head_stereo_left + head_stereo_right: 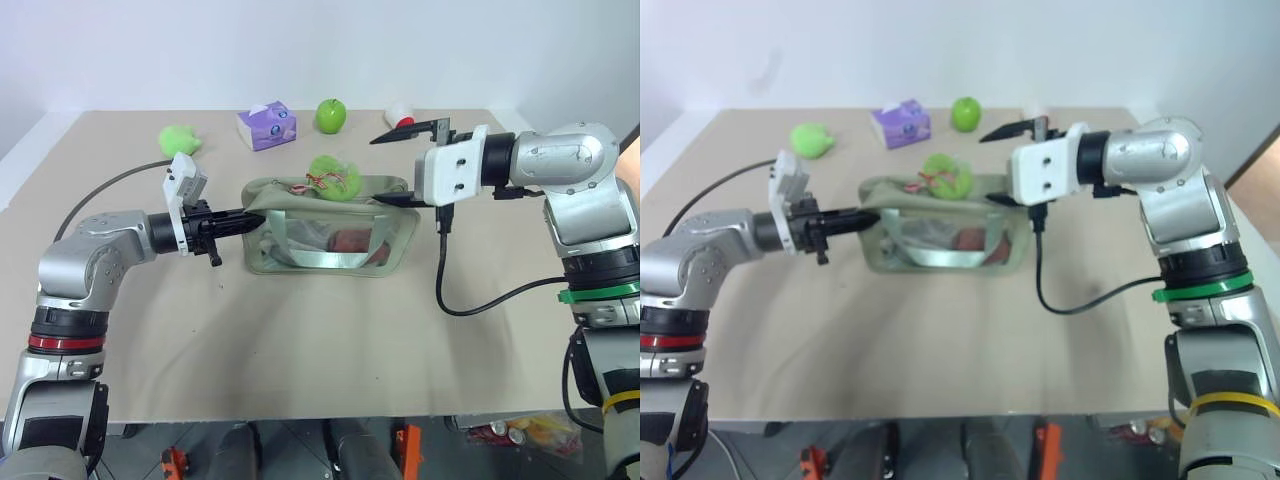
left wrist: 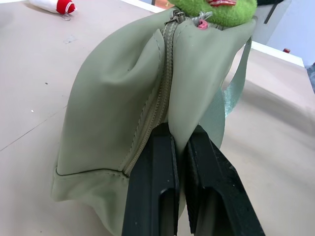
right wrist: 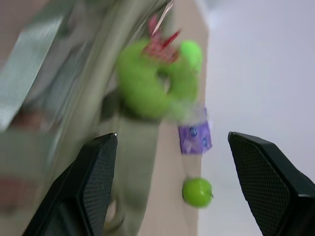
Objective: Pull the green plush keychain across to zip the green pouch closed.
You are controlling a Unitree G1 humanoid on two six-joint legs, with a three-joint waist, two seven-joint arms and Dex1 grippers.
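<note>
The left arm reaches in from the robot's left, forearm roughly level and pointing toward the right. Its left end effector (image 1: pixel 243 218) is clamped tight — both black fingers (image 2: pixel 152 187) pressed together on a fold at the end of the green pouch (image 1: pixel 300 195). The right arm is raised with the elbow bent, wrist angled toward the left and slightly downward. Its right end effector (image 1: pixel 405 165) hangs with the jaws spread wide — gripping nothing
</note>
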